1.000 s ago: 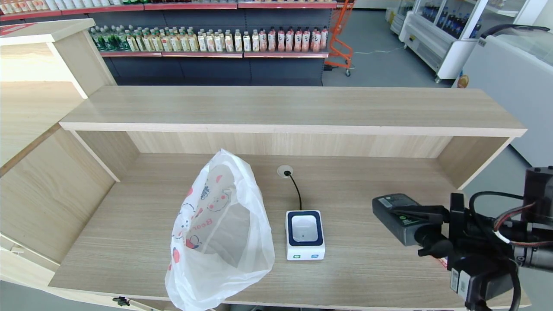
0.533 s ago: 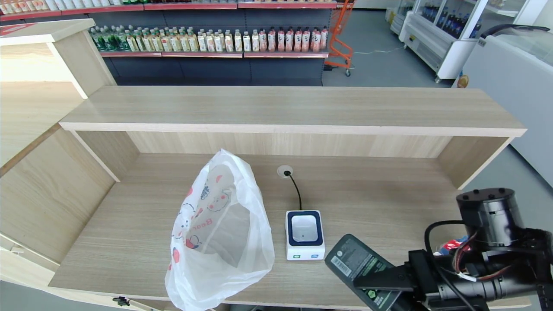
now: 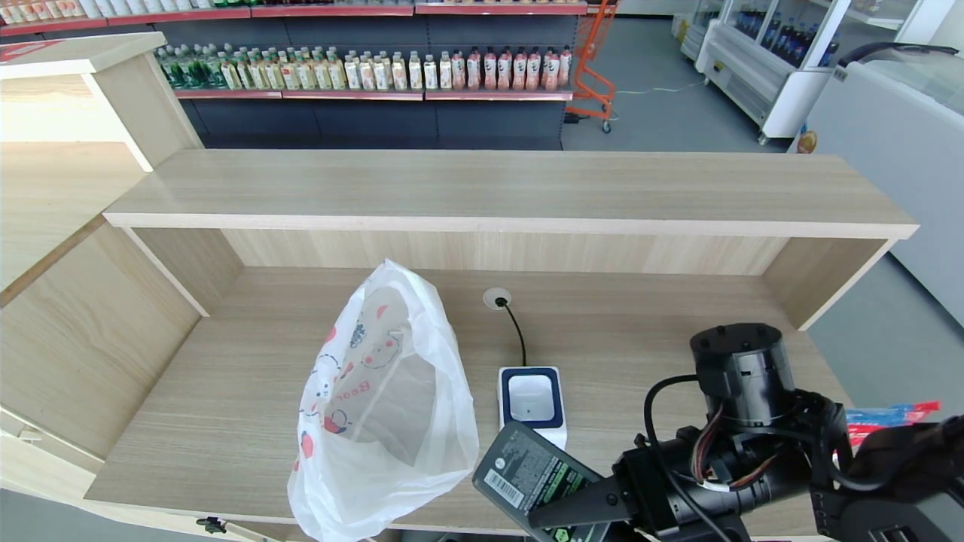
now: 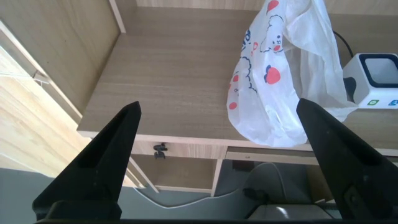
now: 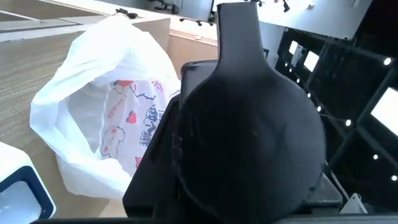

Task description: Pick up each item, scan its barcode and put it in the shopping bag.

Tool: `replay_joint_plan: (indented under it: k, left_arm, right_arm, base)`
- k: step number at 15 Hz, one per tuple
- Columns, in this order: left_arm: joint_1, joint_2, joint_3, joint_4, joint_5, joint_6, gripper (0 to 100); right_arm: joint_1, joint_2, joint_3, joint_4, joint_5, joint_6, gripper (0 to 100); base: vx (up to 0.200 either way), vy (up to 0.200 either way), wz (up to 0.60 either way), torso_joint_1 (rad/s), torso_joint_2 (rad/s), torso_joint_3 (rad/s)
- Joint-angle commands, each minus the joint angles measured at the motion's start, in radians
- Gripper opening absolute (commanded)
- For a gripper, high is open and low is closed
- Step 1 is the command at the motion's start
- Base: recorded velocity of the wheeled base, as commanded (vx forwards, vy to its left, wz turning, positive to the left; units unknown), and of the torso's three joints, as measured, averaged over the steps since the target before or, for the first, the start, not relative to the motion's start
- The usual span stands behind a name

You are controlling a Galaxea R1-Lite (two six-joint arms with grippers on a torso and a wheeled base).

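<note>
A: So, R gripper?
B: Clamped on dark pack, barcode up, lower centre of head view, overlapping near edge of scanner; shopping bag just left.
A: L gripper?
B: Spread wide.

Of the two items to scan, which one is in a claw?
The dark grey pack, held by the right claw near the scanner; the red-blue packet is farther right, ungripped.

Wooden counter, drink shelves behind, freezers right, grey floor.
</note>
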Motion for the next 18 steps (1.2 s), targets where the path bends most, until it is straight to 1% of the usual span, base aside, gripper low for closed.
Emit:
replay_joint_plan:
  k: [1,5,8,11,18]
  left_arm:
    - [0.000,0.000,0.000,0.000,0.001,0.000,100]
    - [0.000,0.000,0.000,0.000,0.001,-0.002,100]
    - [0.000,0.000,0.000,0.000,0.001,0.000,100]
    - [0.000,0.000,0.000,0.000,0.001,0.000,100]
    - [0.000,0.000,0.000,0.000,0.001,0.000,100]
  right_arm:
    - [0.000,0.028,-0.005,-0.006,0.000,-0.002,0]
    - [-0.020,0.063,-0.029,-0.084,0.006,0.003,0]
    - [-0.020,0.074,-0.040,-0.084,0.008,0.003,0]
    - [-0.035,0.091,-0.051,-0.084,0.034,0.003,0]
    - [-0.033,0.101,-0.063,-0.082,0.034,0.009,0]
  base:
    - [0.000,0.000,0.00,0.000,0.00,0.000]
    - [0.000,0.000,0.00,0.000,0.00,0.000]
    - [0.000,0.000,0.00,0.000,0.00,0.000]
    - [0.000,0.000,0.00,0.000,0.00,0.000]
    - [0.000,0.000,0.00,0.000,0.00,0.000]
